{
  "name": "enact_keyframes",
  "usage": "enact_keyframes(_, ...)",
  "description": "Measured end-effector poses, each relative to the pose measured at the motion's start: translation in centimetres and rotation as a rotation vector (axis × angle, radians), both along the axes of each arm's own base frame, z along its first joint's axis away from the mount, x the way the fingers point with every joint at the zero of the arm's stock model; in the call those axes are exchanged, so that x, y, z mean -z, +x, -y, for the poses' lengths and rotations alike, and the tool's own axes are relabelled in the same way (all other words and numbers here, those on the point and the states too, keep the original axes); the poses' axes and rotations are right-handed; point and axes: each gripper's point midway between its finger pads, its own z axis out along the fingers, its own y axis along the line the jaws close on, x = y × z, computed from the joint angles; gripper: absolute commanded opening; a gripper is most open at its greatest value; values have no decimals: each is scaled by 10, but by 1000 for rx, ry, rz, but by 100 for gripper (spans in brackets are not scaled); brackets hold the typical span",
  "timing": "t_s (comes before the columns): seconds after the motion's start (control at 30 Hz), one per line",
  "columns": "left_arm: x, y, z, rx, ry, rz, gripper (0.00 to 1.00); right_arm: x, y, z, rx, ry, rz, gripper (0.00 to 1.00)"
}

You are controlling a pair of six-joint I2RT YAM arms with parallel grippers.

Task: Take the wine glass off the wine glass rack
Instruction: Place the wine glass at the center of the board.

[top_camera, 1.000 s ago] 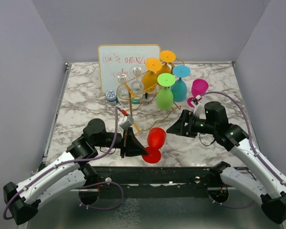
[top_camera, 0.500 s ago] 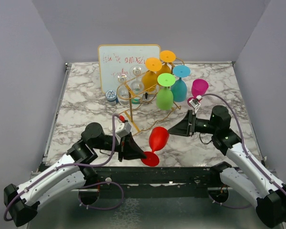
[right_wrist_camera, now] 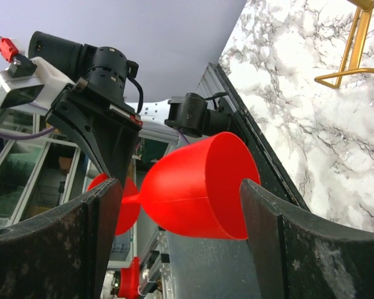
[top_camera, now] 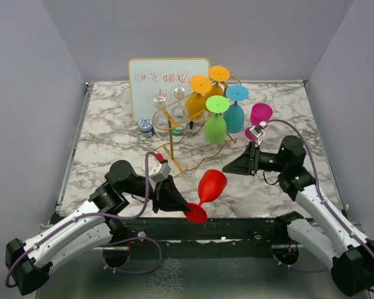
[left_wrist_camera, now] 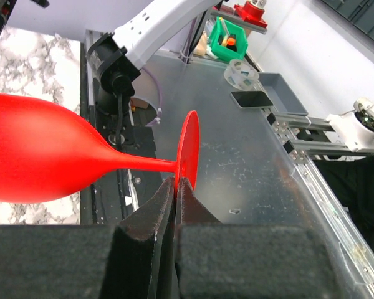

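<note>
the red wine glass (top_camera: 210, 185) is already clear of the gold wire wine glass rack (right_wrist_camera: 351, 48). it hangs in the air over the near edge of the marble table (top_camera: 112, 124), tilted with its bowl up toward the middle and its foot down toward the arms. the left gripper (top_camera: 186, 208) has its jaws pinched tight on the rim of the round foot, which looks like the natural place to hold it: a glass hung upside down on rails shows its foot first. it is a thin edge to pinch, so i'd guess the glass could swing or slip if moved fast. the right gripper (top_camera: 227, 168) is spread wide and holding nothing, its mouth aimed at the bowl from just beside it. from its own camera the bowl sits framed between the two fingers, though from above they seem apart. my read is that it is lining up to take the bowl, or steady it, so the glass can be stood upright. on the rack, the green glass (top_camera: 215, 128), the teal glass (top_camera: 235, 115) and orange ones hang foot up. a magenta glass (top_camera: 260, 114) stands on the table near the right arm.
</note>
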Motion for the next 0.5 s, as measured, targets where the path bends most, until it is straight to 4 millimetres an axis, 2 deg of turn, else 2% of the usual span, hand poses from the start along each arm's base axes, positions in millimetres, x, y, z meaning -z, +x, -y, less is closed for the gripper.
enact_keyframes(0.27, -6, -4, -3, 15, -34, 48, 0, 3, -8, -1, -113, 18, -23, 72)
enact_keyframes(0.4, -5, -3, -2, 14, -36, 64, 0, -9, -13, -3, -156, 92, -33, 62)
enact_keyframes(0.5, -6, -2, -2, 15, -47, 86, 0, -15, -19, -2, -182, 130, -57, 60)
